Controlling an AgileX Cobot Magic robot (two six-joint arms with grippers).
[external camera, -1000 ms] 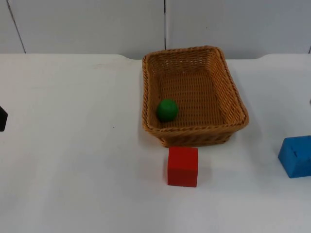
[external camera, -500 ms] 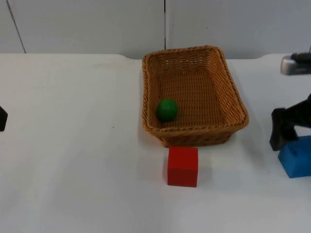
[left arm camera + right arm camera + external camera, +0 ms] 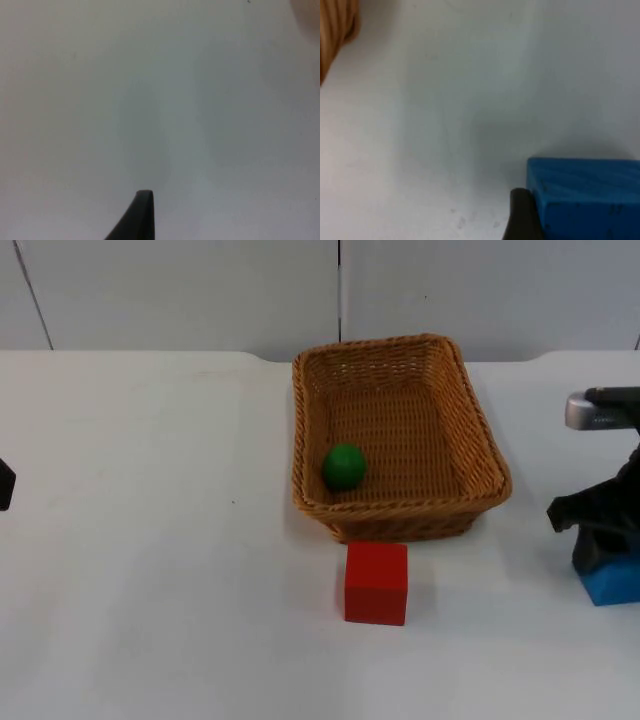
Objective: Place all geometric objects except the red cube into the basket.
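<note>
White table (image 3: pixel 150 590), right end effector (image 3: pixel 600 540) over blue block (image 3: pixel 612 585)

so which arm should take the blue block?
Right. Its end effector is already at the blue block; a fingertip stands beside the block. The left end effector waits across the table.

The basket (image 3: pixel 400 440) is brown and woven; the ball (image 3: pixel 344 467) in it is green; the cube (image 3: pixel 377 583) is red; the block (image 3: pixel 612 583) is blue; the worktop (image 3: pixel 150 540) is white; the right hand (image 3: pixel 590 530) is black.
</note>
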